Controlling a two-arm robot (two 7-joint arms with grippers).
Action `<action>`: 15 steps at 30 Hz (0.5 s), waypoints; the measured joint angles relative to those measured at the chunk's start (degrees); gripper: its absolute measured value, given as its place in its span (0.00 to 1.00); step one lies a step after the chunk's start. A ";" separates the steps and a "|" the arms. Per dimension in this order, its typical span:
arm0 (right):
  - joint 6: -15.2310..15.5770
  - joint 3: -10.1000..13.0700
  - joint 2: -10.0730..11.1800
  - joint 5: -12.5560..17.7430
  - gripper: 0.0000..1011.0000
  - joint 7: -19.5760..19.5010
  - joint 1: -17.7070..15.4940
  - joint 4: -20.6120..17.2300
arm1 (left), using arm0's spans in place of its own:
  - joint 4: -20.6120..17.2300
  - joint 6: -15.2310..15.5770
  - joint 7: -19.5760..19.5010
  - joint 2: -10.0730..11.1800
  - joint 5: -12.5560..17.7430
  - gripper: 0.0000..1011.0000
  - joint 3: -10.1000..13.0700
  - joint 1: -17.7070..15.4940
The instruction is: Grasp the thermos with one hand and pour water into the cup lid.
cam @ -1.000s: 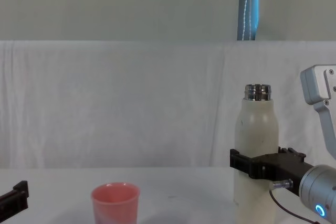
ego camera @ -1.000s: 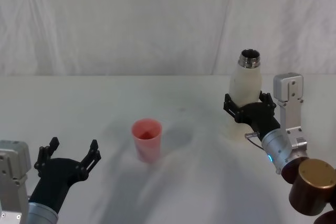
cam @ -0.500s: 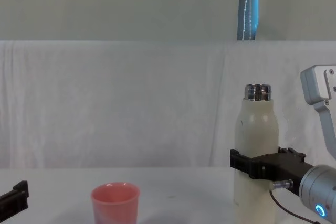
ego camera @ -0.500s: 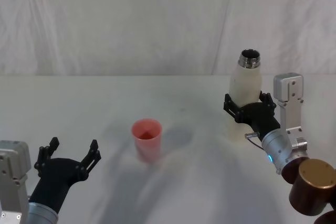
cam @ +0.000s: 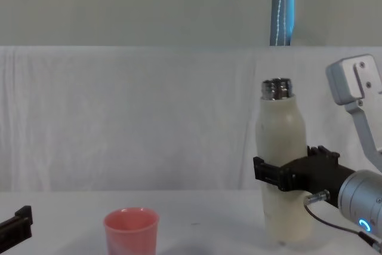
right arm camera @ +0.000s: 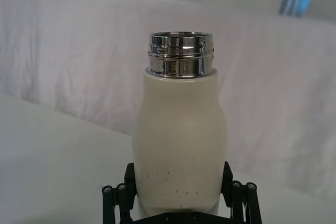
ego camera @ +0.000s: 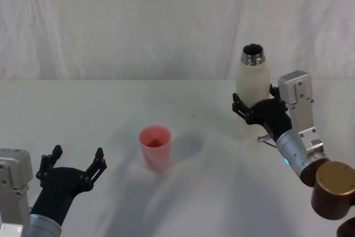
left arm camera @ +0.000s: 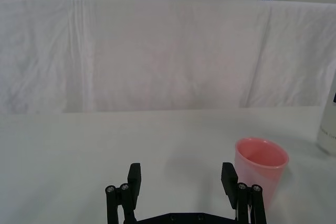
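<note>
The cream-white thermos with its open steel neck is clamped at mid-body by my right gripper, which is shut on it. It hangs just above the table at the right, leaning slightly left; the right wrist view has its body between the black fingers. The pink cup lid stands upright at the table's middle, well left of the thermos. My left gripper rests open low at the front left, and the cup lid stands just beyond one of its fingers.
A white cloth hangs as a backdrop behind the table. A blue-lit pole rises behind the backdrop. A brown round cap-like part of my right arm sits at the near right.
My right gripper has lifted the thermos off the table and shifted it a little left, tilting it slightly toward the cup lid. The left arm has stayed still.
</note>
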 joint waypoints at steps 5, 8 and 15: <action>-1.14 -2.05 1.76 -3.88 0.94 0.01 0.31 -1.30 | 0.00 0.00 0.00 0.00 0.00 0.99 0.00 0.00; -1.71 -3.08 2.47 -5.72 0.94 0.07 0.39 -1.72 | 0.00 0.00 0.00 0.00 0.00 0.99 0.00 0.00; -4.34 -6.86 4.56 -11.59 0.94 0.75 1.25 -2.11 | 0.00 0.00 0.00 0.00 0.00 0.99 0.00 0.00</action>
